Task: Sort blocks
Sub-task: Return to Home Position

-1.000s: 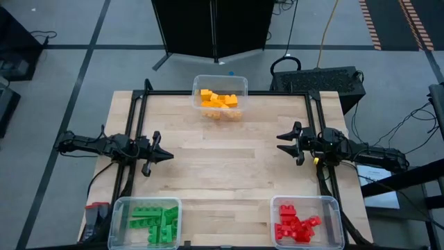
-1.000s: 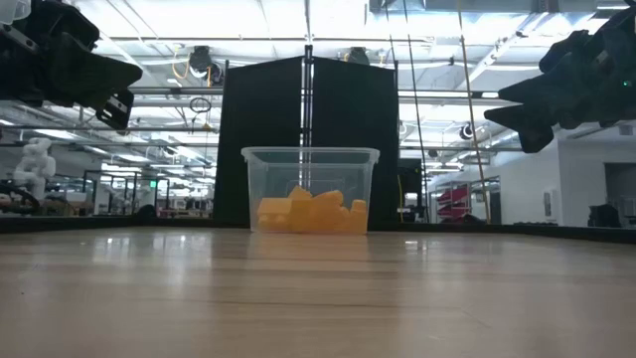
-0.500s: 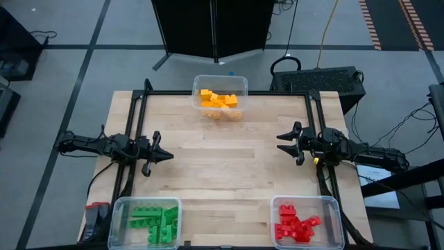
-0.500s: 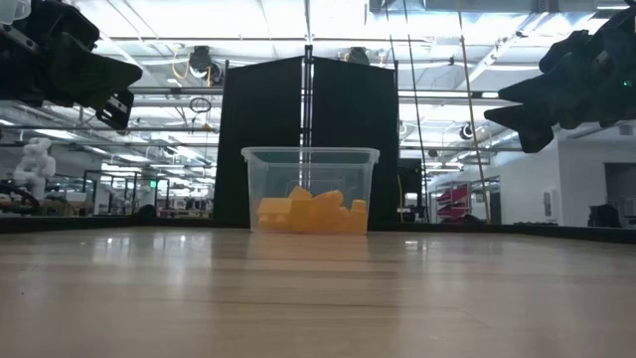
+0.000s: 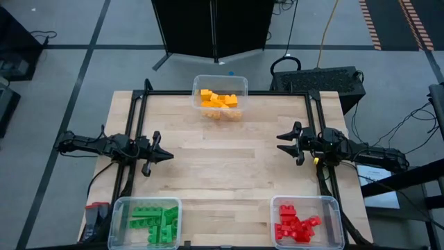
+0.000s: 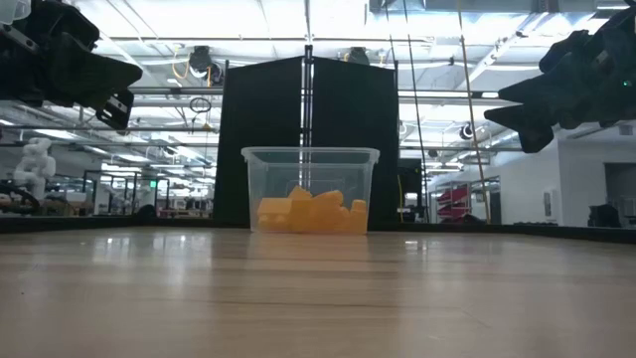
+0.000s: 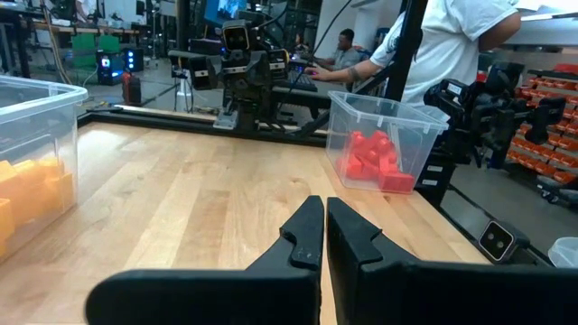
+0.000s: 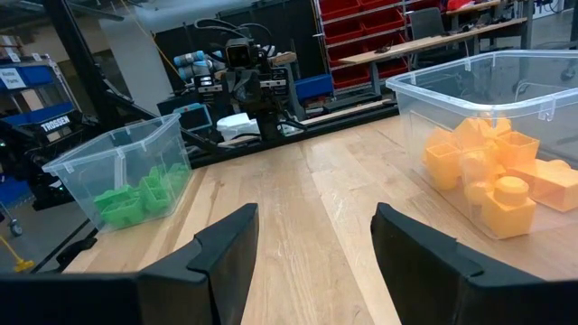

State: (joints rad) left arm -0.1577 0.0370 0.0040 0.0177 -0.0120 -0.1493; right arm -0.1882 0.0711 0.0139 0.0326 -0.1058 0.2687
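Left pincer [image 5: 170, 157]: over the left edge of the worktop [image 5: 222, 167], roughly midway between near and far, pointing right toward the middle. It is clenched. The fingers [image 7: 302, 235] are pressed together with only a hairline slit between them and nothing in the grip. It hangs above the wood without touching it.

Right pincer [image 5: 288, 142]: mirrored spot over the right edge, pointing left. It is released. The fingers [image 8: 226, 244] are about half open with nothing between them. It is also up off the surface. In the low view both pincers sit high in the upper corners.

Every block that shows is in a bin, sorted by colour:
- yellow-orange blocks [image 5: 220, 101]: heaped in the far bin [image 5: 220, 77], clear plastic, centred on the far edge of the worktop.
- green blocks [image 5: 156, 222]: in the near-left bin [image 5: 114, 222], at the near left corner.
- red blocks [image 5: 295, 226]: in the near-right bin [image 5: 338, 222], at the near right corner.

Each pile is a loose jumble, bricks touching and partly stacked on one another. Exact counts can't be read. Both pincers are well apart from all three bins.

Off the worktop:
- A black panel [image 5: 208, 28] stands just beyond the far edge, behind the far bin.
- A dark box [image 5: 326, 80] with cables sits on the floor by the far right corner.
- In the left wrist view a person [image 7: 452, 45] in a white shirt stands beyond the near-right bin, in the room.
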